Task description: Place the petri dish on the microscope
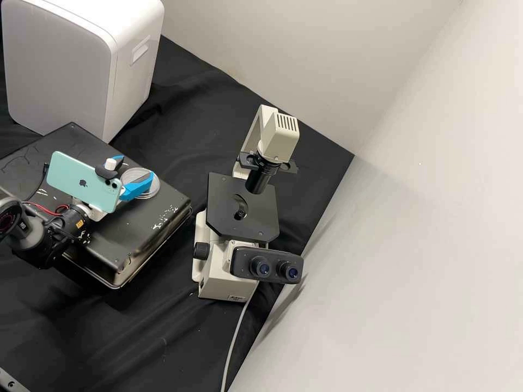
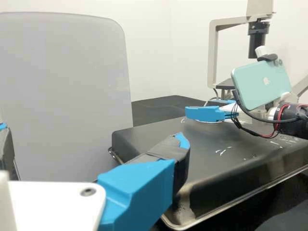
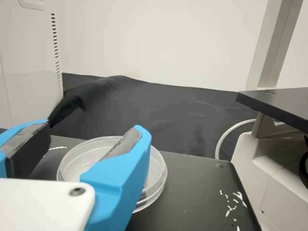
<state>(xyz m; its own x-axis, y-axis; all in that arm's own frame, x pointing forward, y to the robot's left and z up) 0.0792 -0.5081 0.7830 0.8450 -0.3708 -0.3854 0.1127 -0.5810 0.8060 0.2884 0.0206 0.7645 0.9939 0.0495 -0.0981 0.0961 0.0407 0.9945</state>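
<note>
A clear petri dish [image 1: 146, 178] [image 3: 156, 169] lies at the far corner of a black tray [image 1: 136, 234] [image 3: 202, 192]. My right gripper [image 1: 133, 173] [image 3: 89, 137] is open right at the dish, one blue finger [image 3: 120, 161] over its near rim, the other [image 3: 21, 144] beside it; whether they touch it I cannot tell. Right of the tray stands the microscope [image 1: 229, 272] with its black stage [image 1: 256, 209] [image 3: 279, 106] bare. My left gripper [image 2: 91, 137] is open and holds nothing, low at the tray's [image 2: 231, 159] other end, looking across at the right gripper [image 2: 207, 113].
A mint-green phone [image 1: 81, 182] [image 2: 262, 84] is clamped on the right arm. A white box-shaped appliance [image 1: 76, 60] [image 2: 62, 91] stands at the back left. The microscope's cable [image 1: 234, 337] runs toward the front. The bench ends at a wall on the right.
</note>
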